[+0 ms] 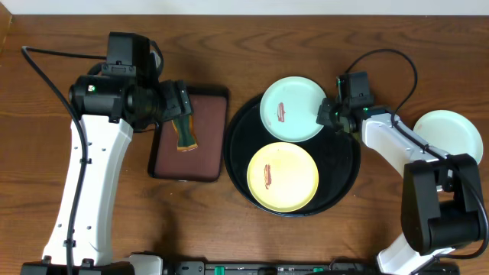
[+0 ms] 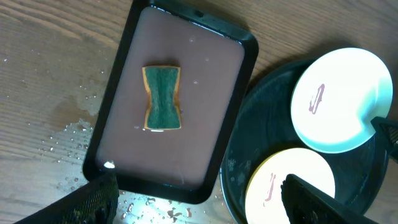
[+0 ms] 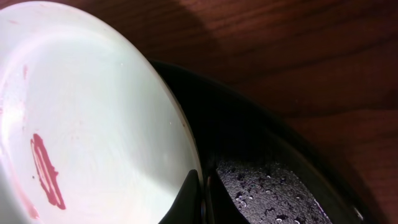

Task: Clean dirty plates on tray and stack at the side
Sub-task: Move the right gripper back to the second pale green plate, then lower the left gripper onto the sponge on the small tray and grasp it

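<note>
The round black tray (image 1: 237, 153) sits at the middle of the tabletop (image 1: 382, 30), which is dark wood with a clear grain. Two plates lie in it. The mint plate (image 1: 293, 109) is at 12 o'clock, with its far edge overlapping the tray's rim. The yellow plate (image 1: 283, 176) is at 6 o'clock. Each has a red-brown smear at its centre. The third plate (image 1: 448, 134), pale and plain-faced, rests on the tabletop well apart at 3 o'clock of the tray, partly hidden by the right arm.

The right jaws are pressed together, pinching the mint plate's rim at its 3 o'clock edge. In the right wrist view the dark fingertips (image 3: 186, 200) meet on that rim.

At 9 o'clock of the black tray, just beside it, is a smaller rectangular brown tray (image 1: 210, 145). A green sponge (image 1: 184, 131) with a yellow edge and a pinched waist lies in it. The left jaws hang above this tray, spread wide and holding nothing. Their fingers (image 2: 93, 202) frame the bottom corners of the left wrist view.

Water droplets (image 2: 68, 134) speckle the wood near the brown tray's 7 o'clock corner, and more bead on the black tray's floor. Black cables (image 1: 397, 57) loop behind both arms.
</note>
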Controlling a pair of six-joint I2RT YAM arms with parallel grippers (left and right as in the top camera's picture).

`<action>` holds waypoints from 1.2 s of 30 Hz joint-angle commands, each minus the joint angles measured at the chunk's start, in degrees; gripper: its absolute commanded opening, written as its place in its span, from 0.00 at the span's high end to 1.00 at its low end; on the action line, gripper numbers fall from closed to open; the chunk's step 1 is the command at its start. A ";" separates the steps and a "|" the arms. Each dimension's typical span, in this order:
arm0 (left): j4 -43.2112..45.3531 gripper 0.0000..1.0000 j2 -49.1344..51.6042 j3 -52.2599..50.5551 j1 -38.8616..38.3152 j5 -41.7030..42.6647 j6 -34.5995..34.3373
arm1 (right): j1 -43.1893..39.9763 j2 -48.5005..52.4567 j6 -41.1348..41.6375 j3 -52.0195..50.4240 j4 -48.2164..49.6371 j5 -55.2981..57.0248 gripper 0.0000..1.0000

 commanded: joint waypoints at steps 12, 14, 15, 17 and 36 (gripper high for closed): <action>0.59 0.16 2.38 -2.40 -0.02 0.24 -0.04 | -1.18 -0.04 -16.46 7.96 -13.16 -3.96 0.75; 1.51 0.16 3.52 -3.23 -0.02 0.26 -0.04 | -2.03 -0.04 -17.49 12.61 -17.73 -3.96 0.75; 2.03 0.16 4.17 -3.61 -0.02 0.24 -0.04 | -2.34 -0.04 -18.36 14.67 -19.85 -3.96 0.75; 2.95 0.16 5.77 -4.15 -0.02 0.13 -0.04 | -2.95 -0.02 -18.93 18.21 -23.93 -3.93 0.75; 10.36 0.67 35.15 -5.18 0.15 -3.67 -3.74 | -2.99 0.07 -18.71 19.45 -28.79 -4.59 0.77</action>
